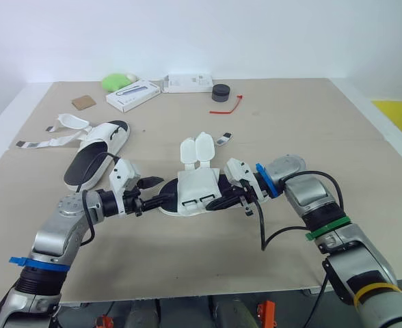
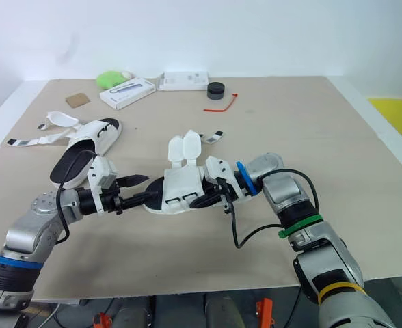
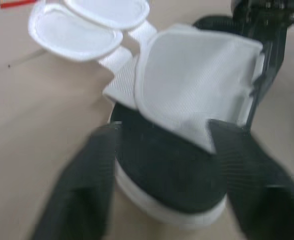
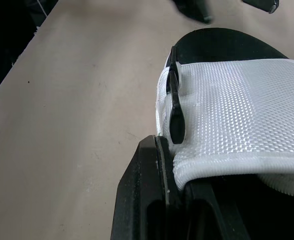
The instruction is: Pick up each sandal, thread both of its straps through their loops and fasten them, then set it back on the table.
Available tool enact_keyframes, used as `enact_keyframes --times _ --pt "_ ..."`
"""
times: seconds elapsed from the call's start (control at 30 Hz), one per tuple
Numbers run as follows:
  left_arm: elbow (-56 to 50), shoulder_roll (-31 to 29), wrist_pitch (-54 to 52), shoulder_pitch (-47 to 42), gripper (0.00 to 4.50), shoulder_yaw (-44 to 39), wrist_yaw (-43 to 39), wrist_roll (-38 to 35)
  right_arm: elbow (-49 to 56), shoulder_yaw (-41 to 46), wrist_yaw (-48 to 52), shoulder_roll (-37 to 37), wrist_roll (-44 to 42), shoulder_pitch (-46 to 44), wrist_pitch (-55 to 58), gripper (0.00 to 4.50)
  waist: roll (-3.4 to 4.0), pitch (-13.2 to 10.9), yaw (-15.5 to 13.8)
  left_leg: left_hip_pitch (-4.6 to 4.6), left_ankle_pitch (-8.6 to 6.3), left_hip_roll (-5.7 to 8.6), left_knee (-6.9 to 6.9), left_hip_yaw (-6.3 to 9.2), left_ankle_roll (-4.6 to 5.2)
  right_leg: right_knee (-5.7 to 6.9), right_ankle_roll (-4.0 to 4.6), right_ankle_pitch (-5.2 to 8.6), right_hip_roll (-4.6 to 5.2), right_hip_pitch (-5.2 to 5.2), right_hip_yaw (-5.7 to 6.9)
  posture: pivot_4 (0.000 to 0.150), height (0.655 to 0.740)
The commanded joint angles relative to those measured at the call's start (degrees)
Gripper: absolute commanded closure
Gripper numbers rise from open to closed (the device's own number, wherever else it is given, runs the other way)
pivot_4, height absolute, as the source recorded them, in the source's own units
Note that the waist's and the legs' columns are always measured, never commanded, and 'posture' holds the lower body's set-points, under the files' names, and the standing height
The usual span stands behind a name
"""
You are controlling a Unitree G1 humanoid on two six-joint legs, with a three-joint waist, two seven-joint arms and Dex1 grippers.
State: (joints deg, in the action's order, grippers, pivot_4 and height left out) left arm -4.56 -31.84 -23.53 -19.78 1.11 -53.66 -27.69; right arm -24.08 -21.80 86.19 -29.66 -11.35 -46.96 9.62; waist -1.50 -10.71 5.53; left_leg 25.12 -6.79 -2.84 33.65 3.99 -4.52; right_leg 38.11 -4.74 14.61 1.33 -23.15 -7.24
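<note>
The nearer sandal, white woven upper over a black footbed and white sole [image 1: 195, 186], lies flat in the middle of the pale wooden table [image 1: 310, 130], between the two arms. Its two white straps with rounded tabs [image 1: 196, 149] splay away from the robot, unthreaded, well clear of the black plastic loops [image 4: 175, 107] on the flap's edge. The left gripper [image 1: 156, 192] has its fingers [image 3: 82, 190] spread astride the sandal's rounded black end, not closed on it. The right gripper [image 1: 218, 200] appears to pinch the hem of the woven flap beside the loops, fingers close together. The main risk is that this pinch holds only soft fabric: a lift from there would likely fold the flap and let the sole hang or twist, pulling the loops out of line with the straps. If the left fingers close on the curved, smooth sole end, it could squirt out and slide across the table. The second white-and-black sandal [image 1: 98, 147] waits at the far left, straps loose, untouched.
</note>
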Motion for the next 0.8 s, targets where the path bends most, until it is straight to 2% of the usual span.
enact_keyframes --times 0.03,0.07,0.1,0.13,0.4,0.8 --pt "1.86 -0.41 0.9 -3.27 3.15 -0.88 -3.48 -1.05 -0.55 0.7 -0.19 -0.49 1.53 -0.05 0.47 4.5 0.0 0.0 -0.01 0.0 0.03 0.0 0.0 0.0 -0.05 0.0 0.0 -0.01 0.0 0.0 0.01 0.15 0.74" --pt "2.82 -0.66 1.1 -3.86 3.61 -0.4 -4.44 -0.66 -0.5 0.69 -0.19 -0.5 1.53 -0.03 0.46 4.5 0.0 0.0 0.0 -0.01 0.06 0.0 0.0 0.01 -0.09 0.0 -0.01 -0.03 0.0 0.0 0.01 0.15 0.74" --pt "3.82 -0.85 1.18 -4.42 3.74 0.0 -5.38 -0.33 -0.49 0.67 -0.2 -0.48 1.53 -0.04 0.47 4.5 0.0 0.0 0.0 0.0 0.08 0.0 0.0 0.0 -0.12 0.0 -0.02 -0.04 0.0 0.0 0.01 0.15 0.74" --pt "4.84 -0.99 1.49 -4.89 4.4 0.39 -6.18 0.2 -0.39 0.66 -0.21 -0.46 1.5 -0.01 0.53 4.5 0.0 0.0 0.0 0.0 0.08 0.0 0.0 0.0 -0.12 0.0 -0.02 -0.04 0.0 0.0 0.0 0.15 0.74" --pt "11.69 -2.28 9.47 -6.7 4.46 5.85 -10.19 9.56 0.73 0.42 -0.44 -0.33 1.49 0.67 0.85 4.5 -0.01 0.01 -0.02 0.01 0.08 0.0 -0.01 0.01 -0.12 0.0 -0.01 -0.03 0.0 -0.01 0.0 0.15 0.74" --pt "17.76 0.51 14.72 -8.35 4.46 10.67 -14.18 14.05 1.02 0.7 -1.51 0.18 1.42 0.57 1.45 4.5 0.0 0.08 -0.01 -0.03 0.09 0.0 -0.01 0.01 -0.12 0.01 0.0 -0.05 0.0 0.01 0.0 0.15 0.74"
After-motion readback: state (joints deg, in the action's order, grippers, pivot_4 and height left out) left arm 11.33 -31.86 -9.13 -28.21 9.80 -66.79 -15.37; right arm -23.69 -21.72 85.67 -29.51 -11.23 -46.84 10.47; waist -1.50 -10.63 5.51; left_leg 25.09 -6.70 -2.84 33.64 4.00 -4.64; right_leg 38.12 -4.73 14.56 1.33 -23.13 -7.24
